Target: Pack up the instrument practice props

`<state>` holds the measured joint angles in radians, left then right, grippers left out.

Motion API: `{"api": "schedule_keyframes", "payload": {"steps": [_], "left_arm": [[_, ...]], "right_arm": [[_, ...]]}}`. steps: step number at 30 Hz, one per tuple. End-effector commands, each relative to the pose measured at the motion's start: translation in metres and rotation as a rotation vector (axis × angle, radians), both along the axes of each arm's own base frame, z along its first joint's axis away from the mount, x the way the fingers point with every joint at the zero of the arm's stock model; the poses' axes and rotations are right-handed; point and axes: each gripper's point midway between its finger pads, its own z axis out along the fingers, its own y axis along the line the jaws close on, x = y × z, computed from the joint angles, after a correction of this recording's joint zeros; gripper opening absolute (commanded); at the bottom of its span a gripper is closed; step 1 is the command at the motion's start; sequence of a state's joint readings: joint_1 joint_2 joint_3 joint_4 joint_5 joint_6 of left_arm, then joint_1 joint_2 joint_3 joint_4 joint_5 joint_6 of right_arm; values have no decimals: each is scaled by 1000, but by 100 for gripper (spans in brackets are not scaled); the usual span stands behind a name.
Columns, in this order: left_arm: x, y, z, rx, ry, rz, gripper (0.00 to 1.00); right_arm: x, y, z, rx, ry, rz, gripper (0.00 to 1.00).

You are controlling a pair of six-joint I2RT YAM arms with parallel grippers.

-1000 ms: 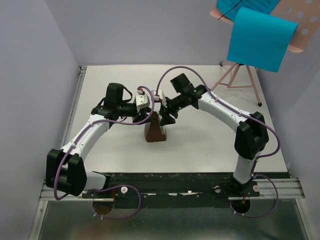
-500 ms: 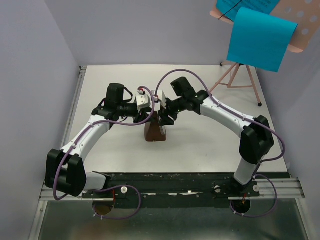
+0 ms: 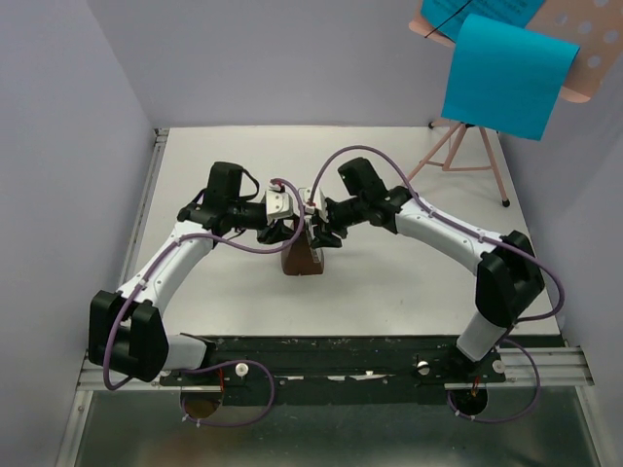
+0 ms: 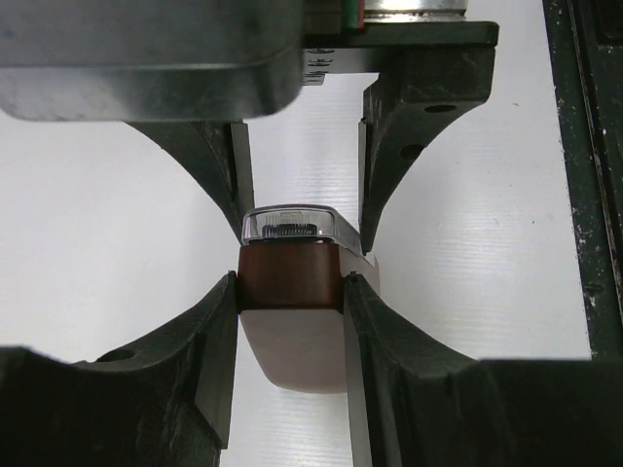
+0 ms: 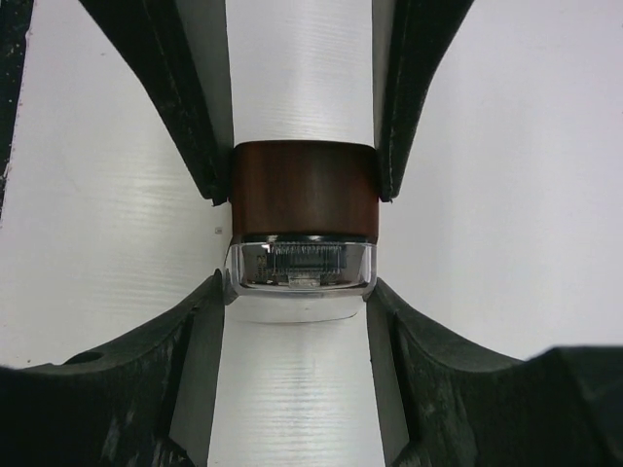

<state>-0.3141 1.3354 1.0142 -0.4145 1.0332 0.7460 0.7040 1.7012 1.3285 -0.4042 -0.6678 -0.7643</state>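
As seen from above: block point(image 3: 302, 259) upright near the middle of the table point(image 3: 409, 282), base seemingly down on the surface, hard to confirm from this angle. Left gripper point(image 4: 290, 302) clamped on the brown body, pads flush on both sides. Right gripper point(image 5: 299, 292) clamped on the clear-fronted part of the same block, coming in from the opposite side, just beside the left's fingers. Stand point(image 3: 589, 53) at far right corner, well apart from block. Blue sheet point(image 3: 506, 78) draped over its desk.
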Motion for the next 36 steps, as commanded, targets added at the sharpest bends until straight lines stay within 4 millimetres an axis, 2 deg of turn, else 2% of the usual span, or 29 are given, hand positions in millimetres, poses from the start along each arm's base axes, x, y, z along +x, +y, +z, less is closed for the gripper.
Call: {"api": "schedule_keyframes", "payload": {"steps": [1,5,7,11,13,15,17,21,23,25,28,31,32,33,34,36], "left_arm": [[-42,6,-61,118,160,-89,0],[-40,2,-54,84,149,-78,0],[-38,-1,-51,60,156,-71,0],[-36,-12,-48,26,150,-90,0],[-36,-18,-51,31,141,-106,0],[-31,-23,-55,31,161,-80,0],[-26,-25,-55,17,197,-52,0],[-30,-26,-55,-1,197,-56,0],[-31,-22,-56,6,191,-46,1],[-27,-16,-53,15,191,-11,15],[-20,-3,-37,10,167,59,43],[-15,10,-19,7,125,123,64],[-13,13,-12,11,107,139,95],[-14,16,-5,16,100,152,99],[-14,18,1,21,96,168,99],[-13,23,9,33,104,211,99]], "right_arm": [[-1,22,-14,-11,31,69,0],[-24,30,-8,38,262,95,0],[-32,32,-13,45,290,106,0],[-46,38,-34,6,240,158,0],[-42,43,-47,-42,238,104,0],[-20,48,-56,-76,221,-69,0],[-16,52,-50,-39,209,-107,0],[-35,60,-39,23,207,-25,0],[-40,60,-35,25,226,-14,8],[-43,56,-27,34,218,-5,25],[-40,48,-2,56,185,-10,51],[-32,41,23,69,161,-29,72],[-31,39,32,78,154,-33,81],[-29,38,39,85,147,-41,94],[-26,36,45,87,142,-51,98],[-19,31,53,83,133,-91,100]]}}
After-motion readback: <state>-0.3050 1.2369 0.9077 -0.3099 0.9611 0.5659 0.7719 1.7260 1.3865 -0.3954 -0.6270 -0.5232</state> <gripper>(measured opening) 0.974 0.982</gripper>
